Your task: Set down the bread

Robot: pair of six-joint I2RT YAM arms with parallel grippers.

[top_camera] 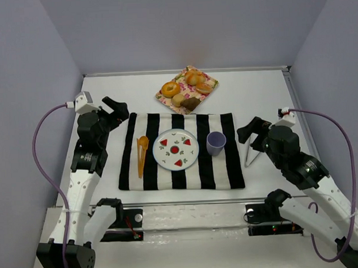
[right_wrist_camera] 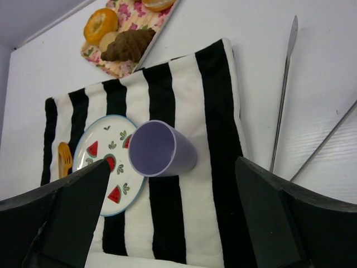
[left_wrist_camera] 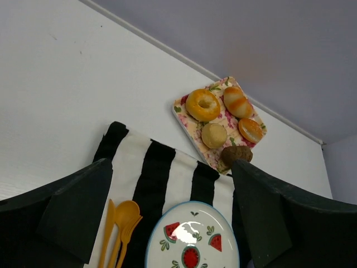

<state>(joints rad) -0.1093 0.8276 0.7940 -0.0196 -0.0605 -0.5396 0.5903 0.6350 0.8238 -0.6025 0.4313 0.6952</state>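
The bread [top_camera: 191, 103] is a dark brown lumpy pastry on the near corner of a floral tray [top_camera: 195, 70] at the back of the table. It also shows in the left wrist view [left_wrist_camera: 236, 155] and the right wrist view [right_wrist_camera: 129, 46]. A watermelon-patterned plate [top_camera: 175, 149] sits bare on a black-and-white striped cloth [top_camera: 227, 164]. My left gripper [top_camera: 114, 110] is open and empty at the cloth's back left corner, its fingers [left_wrist_camera: 83, 206] spread wide. My right gripper [top_camera: 249, 131] is open and empty at the cloth's right edge, also seen in its wrist view [right_wrist_camera: 172, 164].
On the tray are an orange-glazed doughnut [left_wrist_camera: 203, 104], a pale round bun [left_wrist_camera: 213, 135] and two glazed rolls. A purple cup [top_camera: 216, 142] stands right of the plate. Orange cutlery [top_camera: 142, 153] lies left of it. Metal tongs [top_camera: 250, 155] lie on the table beside my right gripper.
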